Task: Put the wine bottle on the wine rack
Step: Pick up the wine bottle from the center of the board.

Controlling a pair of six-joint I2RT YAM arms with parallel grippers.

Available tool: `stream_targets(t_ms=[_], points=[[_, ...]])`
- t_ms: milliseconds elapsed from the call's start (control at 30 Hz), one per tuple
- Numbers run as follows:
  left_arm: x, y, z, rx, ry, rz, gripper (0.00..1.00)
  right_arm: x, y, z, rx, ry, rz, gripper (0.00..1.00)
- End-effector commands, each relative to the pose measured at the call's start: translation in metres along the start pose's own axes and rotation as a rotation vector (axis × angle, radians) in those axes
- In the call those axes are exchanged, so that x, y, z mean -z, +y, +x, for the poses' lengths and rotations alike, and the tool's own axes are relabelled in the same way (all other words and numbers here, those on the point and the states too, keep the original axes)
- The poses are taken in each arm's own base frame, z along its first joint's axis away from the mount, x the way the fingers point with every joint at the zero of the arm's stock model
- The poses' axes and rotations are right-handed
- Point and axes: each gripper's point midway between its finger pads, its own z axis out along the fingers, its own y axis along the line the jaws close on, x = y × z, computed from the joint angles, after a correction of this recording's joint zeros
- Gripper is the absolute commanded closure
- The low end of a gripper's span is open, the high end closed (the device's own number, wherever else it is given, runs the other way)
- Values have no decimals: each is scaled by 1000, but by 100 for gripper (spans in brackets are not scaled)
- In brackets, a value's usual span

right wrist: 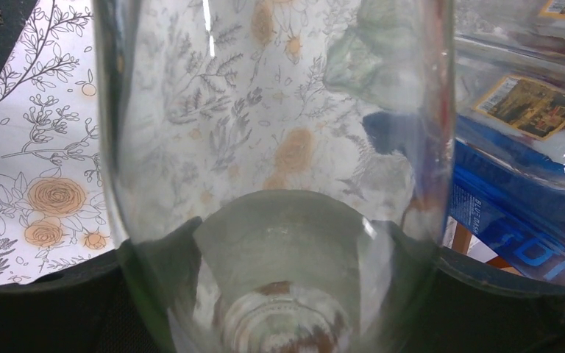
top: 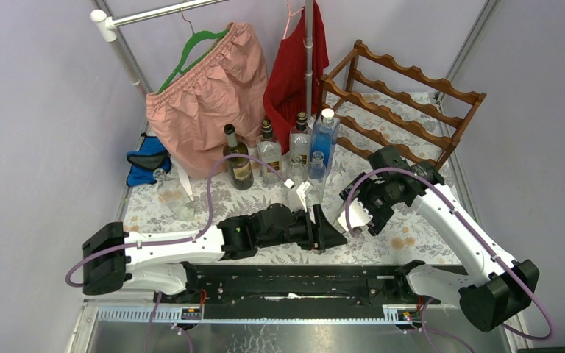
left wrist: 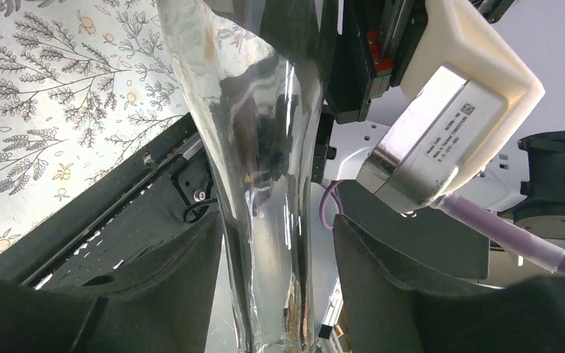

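Gripping clear wine bottle (right wrist: 279, 147) in front of wine rack (top: 404, 95), not on it: right gripper (top: 360, 213) fingers (right wrist: 66, 294) spread wide, clamped on body; left gripper (top: 333, 234) fingers (left wrist: 184, 279) half-closed on neck.

The wine rack (top: 418, 71) is reddish-brown, wine bottle (left wrist: 265, 191) clear, tablecloth (top: 147, 213) floral (orange blooms).

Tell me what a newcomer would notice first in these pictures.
Mid-scene, a clear glass bottle sits between the fingers of both the left tool and the right tool. Behind them stands a row of bottles, a blue bottle among them, with the reddish-brown wine rack at the back right. Behind the row hang pink shorts and a red apron.
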Motion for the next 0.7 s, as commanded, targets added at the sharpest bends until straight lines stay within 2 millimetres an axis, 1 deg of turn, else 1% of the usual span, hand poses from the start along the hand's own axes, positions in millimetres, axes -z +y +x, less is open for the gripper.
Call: stream_targets(t_ms=[0, 33, 200, 267, 367, 400, 500, 667], points=[[2, -12, -10, 5, -40, 22, 38, 26, -35, -4, 55, 37, 132, 100], [2, -11, -12, 6, -49, 17, 39, 26, -34, -4, 56, 38, 131, 100], [1, -12, -12, 6, -51, 28, 53, 25, -34, -2, 41, 50, 124, 100], [2, -12, -10, 5, -44, 37, 53, 25, -33, 0, 32, 57, 121, 100], [2, -13, -8, 0, -39, 51, 50, 23, -32, 3, 28, 71, 120, 100], [4, -15, -5, -3, -22, 65, 50, 23, -32, 4, 27, 77, 120, 100], [5, -14, -4, -3, -18, 69, 52, 22, -32, 7, 19, 89, 117, 100], [7, -12, -3, -6, -18, 69, 53, 21, -33, 12, 10, 107, 117, 100]])
